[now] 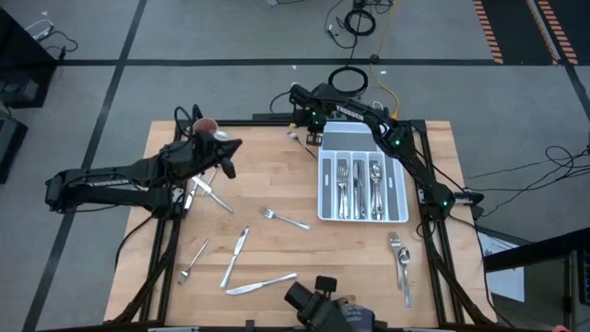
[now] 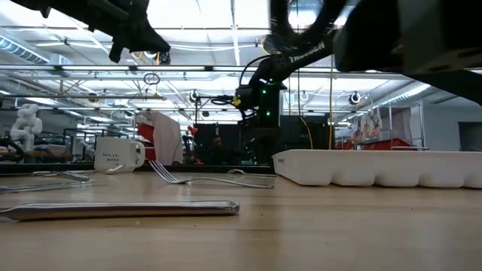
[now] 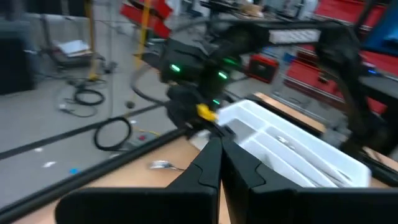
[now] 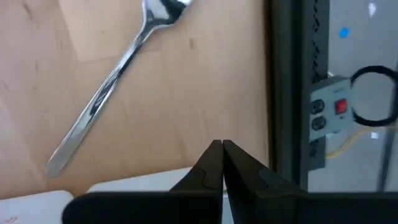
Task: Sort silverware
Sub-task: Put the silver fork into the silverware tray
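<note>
- We're hovering the right gripper (image 4: pixel 222 144), pinched empty, by the white tray's (image 1: pixel 326 189) far end.
- Left gripper (image 3: pixel 221 146), pinched empty, is moving near the mug (image 1: pixel 204 126).
- We're judging the spoon (image 4: pixel 112 82) beside the tray next: reopen, descend.
- Forks, knives are lying scattered on the table (image 1: pixel 277 249).

Evenly lit from overhead; ceiling strips glare bright in the low view. Soft, faint shadows on the table (image 1: pixel 277 258). Left wrist view smeared by motion blur. Nearest knife (image 2: pixel 120 210) soft, out of focus. Glints on the spoon (image 4: pixel 112 81).
</note>
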Action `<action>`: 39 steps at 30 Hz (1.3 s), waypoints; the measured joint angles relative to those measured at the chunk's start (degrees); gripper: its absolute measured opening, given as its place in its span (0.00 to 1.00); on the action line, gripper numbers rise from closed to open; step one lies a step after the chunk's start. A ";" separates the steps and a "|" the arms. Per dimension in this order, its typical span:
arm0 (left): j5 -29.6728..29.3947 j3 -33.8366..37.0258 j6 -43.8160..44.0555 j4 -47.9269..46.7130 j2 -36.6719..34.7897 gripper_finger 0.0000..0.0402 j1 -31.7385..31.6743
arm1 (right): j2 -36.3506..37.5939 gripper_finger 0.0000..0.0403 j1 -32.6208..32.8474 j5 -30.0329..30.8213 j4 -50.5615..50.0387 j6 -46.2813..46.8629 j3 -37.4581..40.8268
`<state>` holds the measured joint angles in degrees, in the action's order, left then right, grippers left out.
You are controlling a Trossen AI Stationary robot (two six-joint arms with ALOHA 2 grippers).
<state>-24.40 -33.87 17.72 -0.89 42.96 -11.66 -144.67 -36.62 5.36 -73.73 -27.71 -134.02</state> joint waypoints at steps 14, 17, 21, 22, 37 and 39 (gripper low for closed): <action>1.93 -0.02 1.56 -2.91 0.15 0.03 -2.14 | -3.09 0.00 5.58 -8.85 -6.13 -1.79 0.46; 3.02 -0.02 1.56 -2.96 0.15 0.03 -2.14 | -3.09 0.00 6.49 -9.79 -7.88 -3.72 0.59; 3.83 -0.02 1.79 -3.69 0.15 0.03 -2.14 | -3.09 0.00 7.96 -10.80 -12.04 -10.14 0.73; 3.96 -0.02 2.20 -4.04 0.15 0.03 -2.14 | -2.82 0.00 8.41 -11.39 -13.41 -12.51 0.85; 4.48 -0.02 6.30 -5.64 0.15 0.03 -2.21 | 4.78 0.00 7.48 -8.67 11.76 30.07 -0.52; 4.30 -0.02 7.14 -5.64 0.15 0.03 -2.19 | 4.76 0.00 5.45 -13.51 13.93 40.04 -0.52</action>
<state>-20.10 -33.89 24.86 -6.52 43.11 -13.85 -139.91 -31.18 -8.15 -59.80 12.33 -134.54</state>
